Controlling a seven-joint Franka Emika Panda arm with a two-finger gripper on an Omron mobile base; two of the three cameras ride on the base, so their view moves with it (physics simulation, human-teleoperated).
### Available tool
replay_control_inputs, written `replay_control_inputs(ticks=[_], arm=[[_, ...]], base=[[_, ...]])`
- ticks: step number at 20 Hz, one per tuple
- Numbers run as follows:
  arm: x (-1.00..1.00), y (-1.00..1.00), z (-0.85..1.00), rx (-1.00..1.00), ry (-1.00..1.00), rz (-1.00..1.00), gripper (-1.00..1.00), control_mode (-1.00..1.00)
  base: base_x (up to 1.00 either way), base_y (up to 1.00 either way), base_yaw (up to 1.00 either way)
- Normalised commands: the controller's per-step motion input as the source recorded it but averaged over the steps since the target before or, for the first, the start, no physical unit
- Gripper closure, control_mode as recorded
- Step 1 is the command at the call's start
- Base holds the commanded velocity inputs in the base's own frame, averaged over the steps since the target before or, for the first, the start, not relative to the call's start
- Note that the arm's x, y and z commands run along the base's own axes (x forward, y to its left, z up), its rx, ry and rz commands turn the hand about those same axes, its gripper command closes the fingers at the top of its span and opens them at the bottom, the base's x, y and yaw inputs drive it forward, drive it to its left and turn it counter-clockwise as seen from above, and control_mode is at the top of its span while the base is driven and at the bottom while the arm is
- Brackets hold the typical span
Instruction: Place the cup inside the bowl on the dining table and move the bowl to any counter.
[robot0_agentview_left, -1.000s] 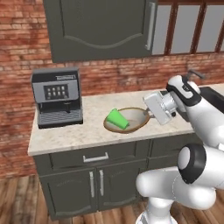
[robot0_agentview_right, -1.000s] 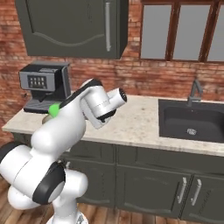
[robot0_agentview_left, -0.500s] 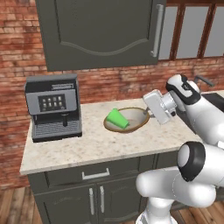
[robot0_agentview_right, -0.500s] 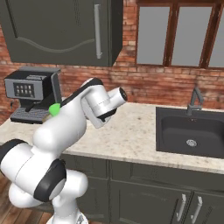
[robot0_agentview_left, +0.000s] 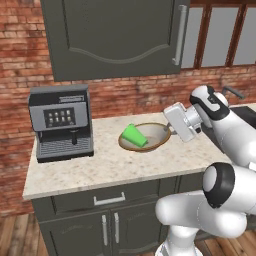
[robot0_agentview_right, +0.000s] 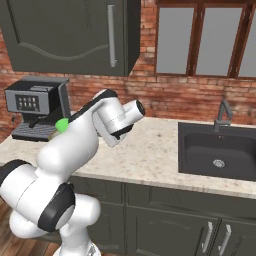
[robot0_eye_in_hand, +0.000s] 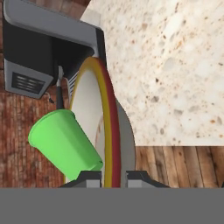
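The tan-rimmed bowl (robot0_agentview_left: 151, 138) is low over the counter (robot0_agentview_left: 100, 170), right of the coffee machine; whether it touches the stone I cannot tell. The green cup (robot0_agentview_left: 134, 135) lies tilted inside it. My gripper (robot0_agentview_left: 168, 131) is shut on the bowl's right rim. In the hand view the gripper (robot0_eye_in_hand: 113, 177) has its fingertips on either side of the bowl's rim (robot0_eye_in_hand: 110, 127), with the cup (robot0_eye_in_hand: 65, 144) leaning against the pale inside. A sliver of the cup (robot0_agentview_right: 62, 125) peeks out behind the arm in the right base view. The dining table is out of view.
A black and silver coffee machine (robot0_agentview_left: 61, 121) stands at the counter's left end, also seen from the right (robot0_agentview_right: 35, 107). A dark sink (robot0_agentview_right: 215, 150) with a faucet (robot0_agentview_right: 222, 115) is set into the counter to the right. Wall cabinets hang above.
The whole picture has shifted a little, so the base has moved closer to the counter. The bowl with the cup stays gripped in the same way.
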Motion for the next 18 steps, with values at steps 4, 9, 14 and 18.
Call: replay_control_inputs(ticks=[4,9,14,18], arm=[[0.00,0.00,0.00,0.00,0.00,0.00,1.00,1.00],[0.00,0.00,0.00,0.00,0.00,0.00,1.00,1.00],[0.00,0.00,0.00,0.00,0.00,0.00,1.00,-1.00],[0.00,0.00,0.00,0.00,0.00,0.00,1.00,-1.00]], base=[[0.00,0.00,0.00],[0.00,0.00,0.00],[0.00,0.00,0.00],[0.00,0.00,0.00]])
